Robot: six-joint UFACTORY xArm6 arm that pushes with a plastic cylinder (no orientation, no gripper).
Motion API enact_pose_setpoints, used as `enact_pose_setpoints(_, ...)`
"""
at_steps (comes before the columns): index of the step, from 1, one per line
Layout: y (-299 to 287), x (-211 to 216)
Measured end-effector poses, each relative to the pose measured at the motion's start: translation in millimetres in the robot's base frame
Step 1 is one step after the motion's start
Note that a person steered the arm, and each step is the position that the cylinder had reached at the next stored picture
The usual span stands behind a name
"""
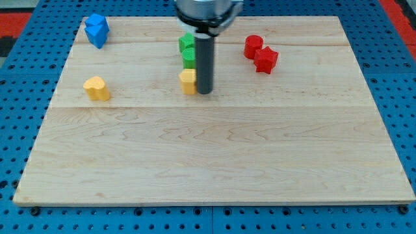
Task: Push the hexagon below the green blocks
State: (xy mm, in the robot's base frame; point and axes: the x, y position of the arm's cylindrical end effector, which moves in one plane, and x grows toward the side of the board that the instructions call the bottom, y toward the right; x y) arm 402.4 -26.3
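Note:
A yellow hexagon block (187, 82) sits just below two green blocks (187, 43) (188, 58) stacked in a column near the view's top centre, touching the lower one. My dark rod comes down from the top, and my tip (204, 90) rests right against the yellow hexagon's right side. The rod hides part of the green blocks' right edges.
A yellow heart-like block (97, 88) lies at the left. Two blue blocks (97, 30) sit at the top left. A red block (253, 45) and a red star-like block (266, 60) sit at the top right. The wooden board (208, 162) lies on a blue pegboard.

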Motion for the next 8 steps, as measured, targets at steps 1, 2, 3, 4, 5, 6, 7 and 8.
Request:
enact_pose_setpoints(1,15.6,27.5)
enact_pose_setpoints(2,-51.4,60.3)
enact_pose_setpoints(3,-111.2,26.1)
enact_pose_setpoints(4,-92.4,11.2)
enact_pose_setpoints(5,-61.5,12.4)
enact_pose_setpoints(6,-34.7,12.4)
enact_pose_setpoints(7,-46.5,22.5)
enact_pose_setpoints(8,-95.1,33.6)
